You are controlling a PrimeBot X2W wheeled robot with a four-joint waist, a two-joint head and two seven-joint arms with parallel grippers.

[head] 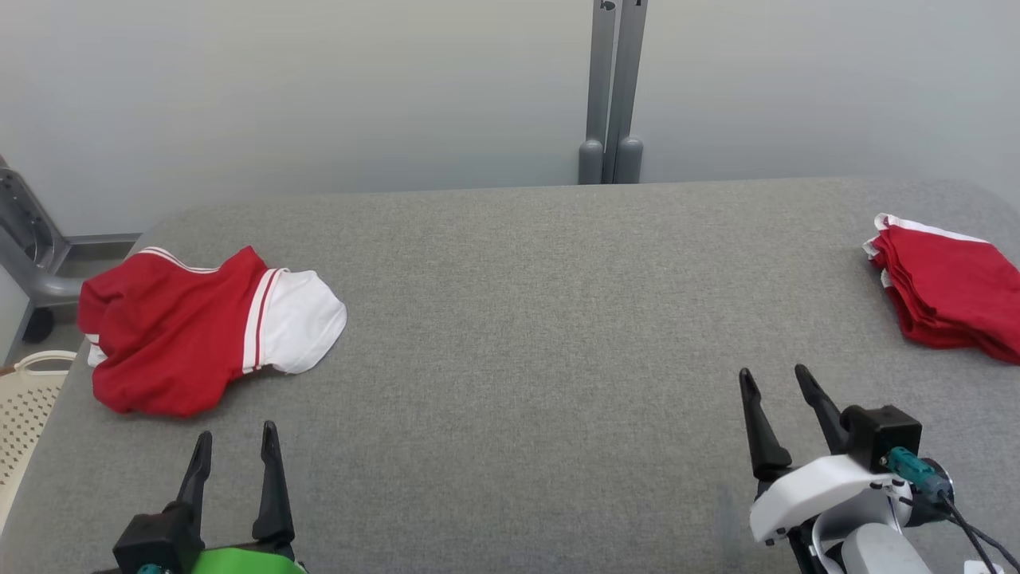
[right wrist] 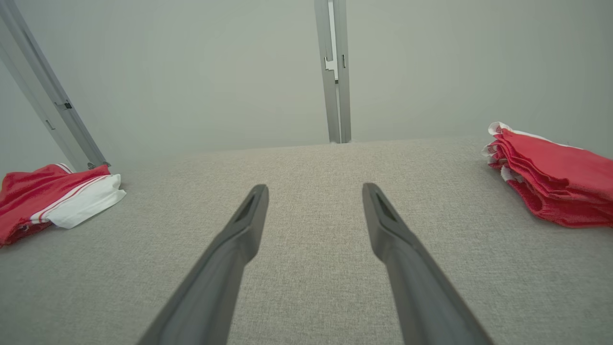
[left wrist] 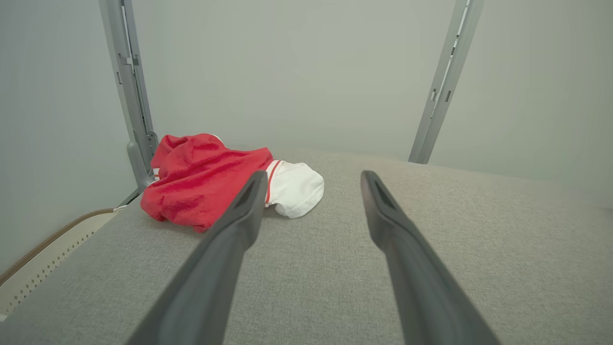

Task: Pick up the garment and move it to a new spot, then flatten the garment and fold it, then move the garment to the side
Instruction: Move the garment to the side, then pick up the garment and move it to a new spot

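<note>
Crumpled red-and-white garment (head: 199, 335) sits at the left middle of the head frame, close to the left edge of the desk (head: 518, 319), with a pale basket (head: 28, 406) just past it. Left pincer (head: 237, 430) and right pincer (head: 773, 371) are both wide and empty. I'd guess a sloppy pinch on that lump could drag it off the edge, or snag only one layer.

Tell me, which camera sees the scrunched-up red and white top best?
The head view. It looks down on the whole scrunched-up top, red body and white sleeve. The left wrist view sees it low, partly behind a finger of the left tool. The right wrist view cuts it off at the edge.
</note>
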